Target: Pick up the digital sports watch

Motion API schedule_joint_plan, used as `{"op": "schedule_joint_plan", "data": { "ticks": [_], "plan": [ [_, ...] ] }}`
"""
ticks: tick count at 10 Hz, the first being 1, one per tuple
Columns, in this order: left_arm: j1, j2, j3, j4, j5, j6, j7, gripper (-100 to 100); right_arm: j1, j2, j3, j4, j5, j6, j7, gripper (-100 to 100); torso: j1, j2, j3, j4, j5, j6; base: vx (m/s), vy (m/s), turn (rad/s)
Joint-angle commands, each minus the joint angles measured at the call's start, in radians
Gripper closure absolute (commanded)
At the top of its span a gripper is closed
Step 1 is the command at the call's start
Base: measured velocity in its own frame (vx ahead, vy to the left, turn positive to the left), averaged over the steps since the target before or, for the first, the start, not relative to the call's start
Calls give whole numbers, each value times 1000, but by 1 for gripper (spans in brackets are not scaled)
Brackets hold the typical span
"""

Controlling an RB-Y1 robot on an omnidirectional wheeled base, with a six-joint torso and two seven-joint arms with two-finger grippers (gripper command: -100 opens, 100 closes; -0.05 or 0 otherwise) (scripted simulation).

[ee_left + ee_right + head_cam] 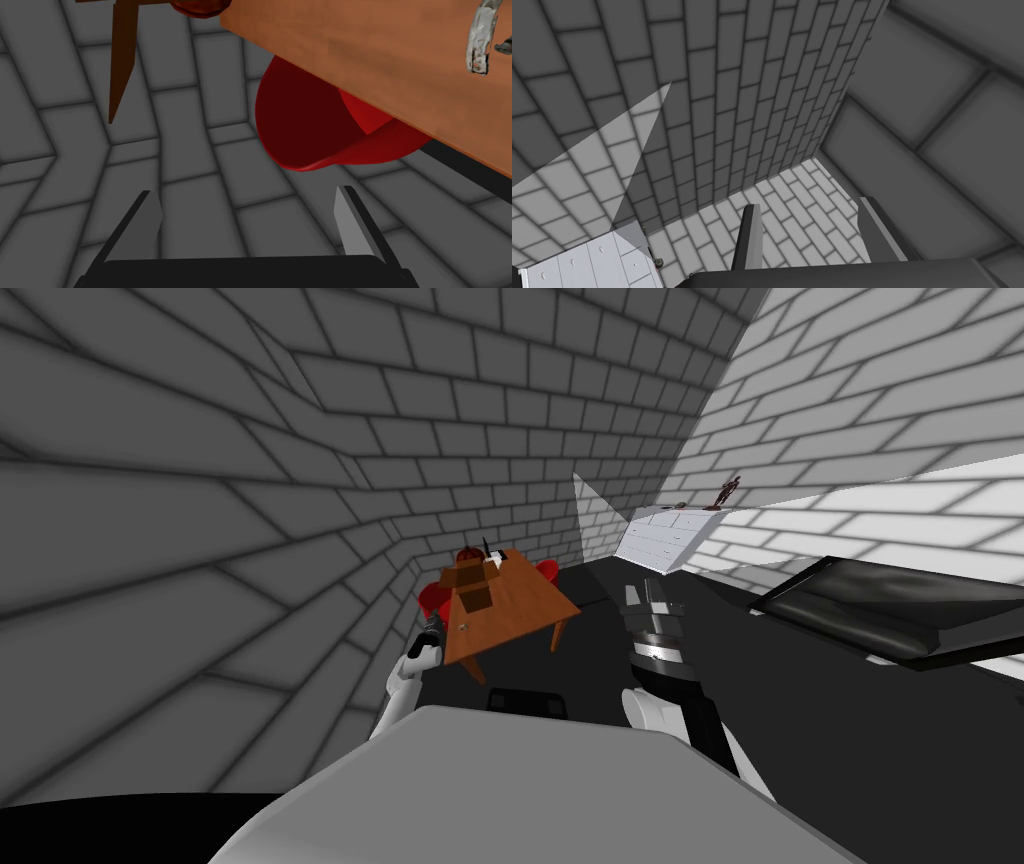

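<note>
Left gripper [248, 218] and its target before the grasp. The two fingers stand wide apart with nothing between them, and they aim past the corner of the wooden table [380, 65] at grey brickwork. The digital sports watch [479, 42], a pale grey curved band, lies on the table top. It is forward of the gripper and well off its axis, out beyond the finger nearer the table. It sits above the red chair [320, 127] that is tucked under the table's edge. The visible stretch of the band runs roughly along the fingers' direction of reach, slightly tilted, and part of it is cut off at the picture's margin. In the head view the left gripper [430, 633] hangs just beside the near corner of the table [520, 603], so the left arm is plainly the nearer one. The right gripper [640, 588] is raised well apart from the table, with its fingers [752, 235] also parted and empty. The coming move probably calls for a sideways shift toward the table, with the gap between the fingers then set across the band, not along it.
</note>
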Motion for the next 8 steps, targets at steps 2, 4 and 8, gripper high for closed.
{"op": "schedule_joint_plan", "data": {
  "ticks": [2,4,8],
  "plan": [
    [-46,11,24,85,1,68,12,-100,0,0,0,0,0,0,0,0,0,0,0,0,0,0,38,-62,-53],
    [-67,14,35,131,1,101,17,-100,0,0,0,0,0,0,0,0,0,-1,-1,0,0,0,38,-52,-23],
    [-121,21,62,236,-4,180,28,-100,0,0,0,0,0,0,0,0,1,0,0,0,0,0,38,-43,-31]
  ]
}}
